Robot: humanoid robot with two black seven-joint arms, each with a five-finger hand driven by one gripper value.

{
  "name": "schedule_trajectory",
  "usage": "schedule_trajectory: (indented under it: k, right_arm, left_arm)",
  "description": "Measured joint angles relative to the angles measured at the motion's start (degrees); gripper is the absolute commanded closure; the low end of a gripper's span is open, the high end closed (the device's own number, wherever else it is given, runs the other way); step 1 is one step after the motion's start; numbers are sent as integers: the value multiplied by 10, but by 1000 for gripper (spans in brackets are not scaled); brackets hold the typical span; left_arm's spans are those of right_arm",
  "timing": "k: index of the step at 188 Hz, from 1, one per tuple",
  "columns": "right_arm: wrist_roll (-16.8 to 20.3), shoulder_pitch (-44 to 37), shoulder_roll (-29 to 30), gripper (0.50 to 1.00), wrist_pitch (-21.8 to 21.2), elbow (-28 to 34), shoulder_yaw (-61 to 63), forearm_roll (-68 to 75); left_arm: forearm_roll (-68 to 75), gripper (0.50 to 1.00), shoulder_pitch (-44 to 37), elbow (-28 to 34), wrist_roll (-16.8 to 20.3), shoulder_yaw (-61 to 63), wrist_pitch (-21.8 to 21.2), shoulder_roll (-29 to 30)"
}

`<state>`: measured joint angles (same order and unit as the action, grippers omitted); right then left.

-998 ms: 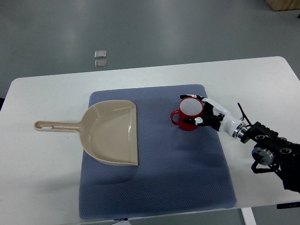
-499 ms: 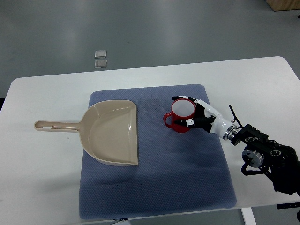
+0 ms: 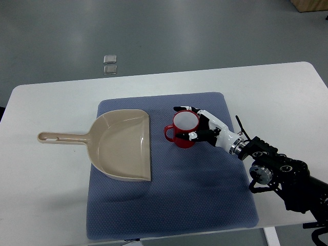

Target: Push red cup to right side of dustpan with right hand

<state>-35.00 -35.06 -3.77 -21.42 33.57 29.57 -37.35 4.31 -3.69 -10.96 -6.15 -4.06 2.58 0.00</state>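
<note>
We've got the red ceramic cup with the white inside (image 3: 184, 128) upright on the blue-grey mat (image 3: 169, 205), just right of the beige plastic dustpan (image 3: 120, 146). Our right hand (image 3: 202, 125) cups it, fingers curled round its far and near sides.

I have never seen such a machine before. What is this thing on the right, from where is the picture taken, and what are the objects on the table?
The picture comes from one camera looking steeply down from the robot's own side. The black-and-white arm entering from the right ends in the robot's right hand, which has fingers like a person's. Its fingers are cupped around a red cup, white inside, handle pointing left. The cup stands on a blue mat on a white table. To the cup's left lies a beige dustpan, with a gap between them. The left arm is out of view.
</note>
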Motion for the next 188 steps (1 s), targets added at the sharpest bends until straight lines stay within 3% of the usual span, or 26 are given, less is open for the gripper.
schedule_trajectory:
  k: [188]
  right_arm:
    - [0, -17, 38, 566, 19, 1, -19, 0]
  left_arm:
    - [0, 500, 0, 1, 0, -1, 0, 0]
